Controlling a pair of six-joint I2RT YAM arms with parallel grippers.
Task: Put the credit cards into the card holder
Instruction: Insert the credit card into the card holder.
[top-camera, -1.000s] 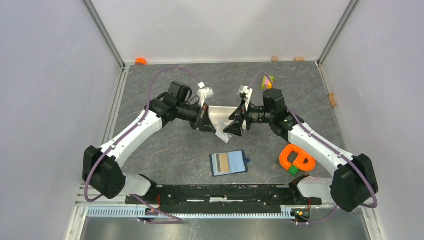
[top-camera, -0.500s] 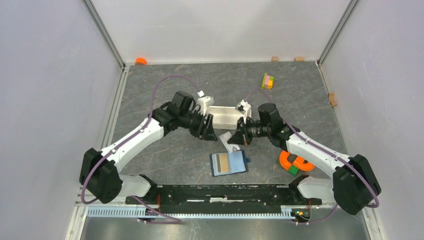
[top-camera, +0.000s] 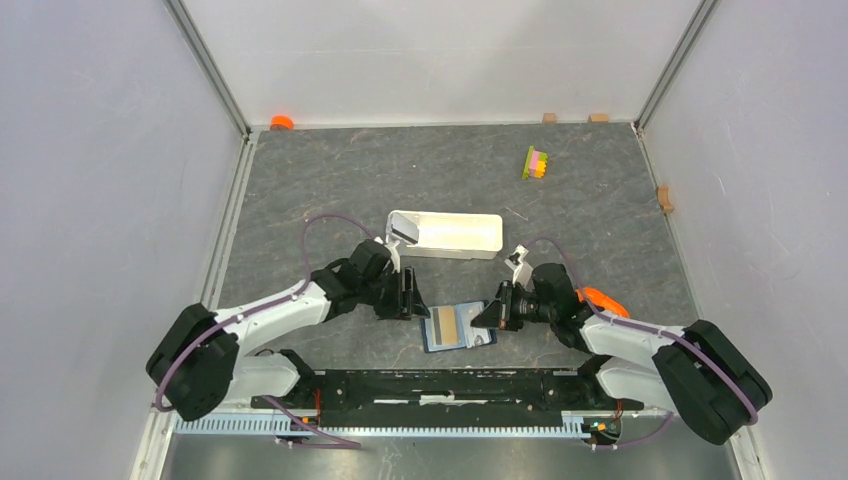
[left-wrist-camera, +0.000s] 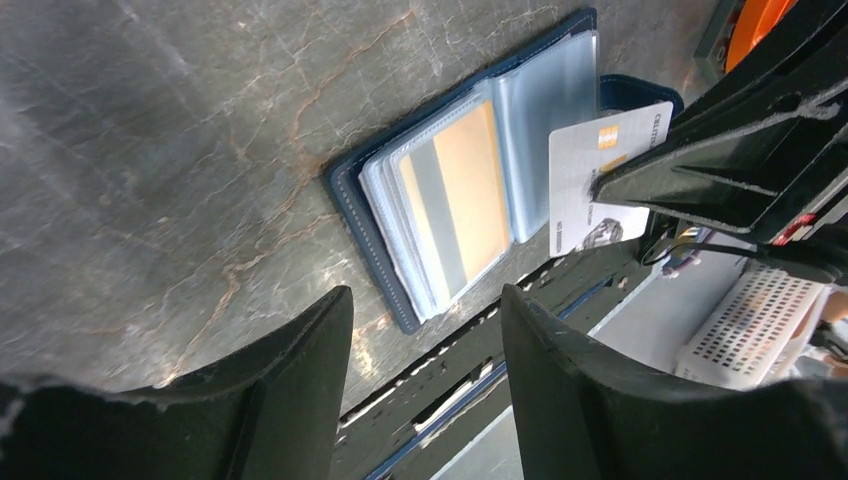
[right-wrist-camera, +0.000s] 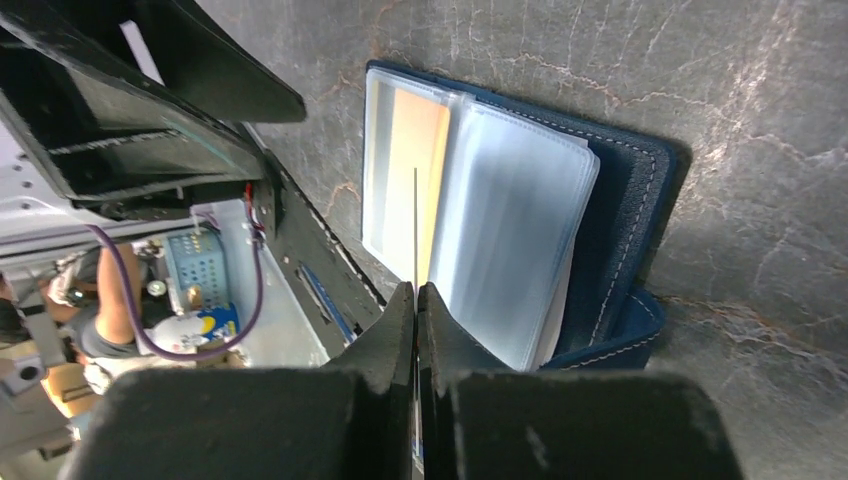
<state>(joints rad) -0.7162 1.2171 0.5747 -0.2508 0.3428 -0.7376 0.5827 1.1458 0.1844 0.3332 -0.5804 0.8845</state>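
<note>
Silvery credit card (left-wrist-camera: 600, 185) I am pinching in the right gripper (right-wrist-camera: 416, 300) may miss the card holder (top-camera: 458, 326) pocket if tilted; left gripper (left-wrist-camera: 425, 300) gaping.

a dark grey marbled table (top-camera: 330, 190) carries a long white tray (top-camera: 470, 250) near its middle. the open card holder (top-camera: 455, 327) lies just nearside of the tray, with a partly hidden orange object (top-camera: 600, 297) to the tray's near right. a yellow-pink-green block stack (top-camera: 537, 162) stands beyond the tray's right end, and an orange cap (top-camera: 282, 122) lies far beyond its left.
</note>
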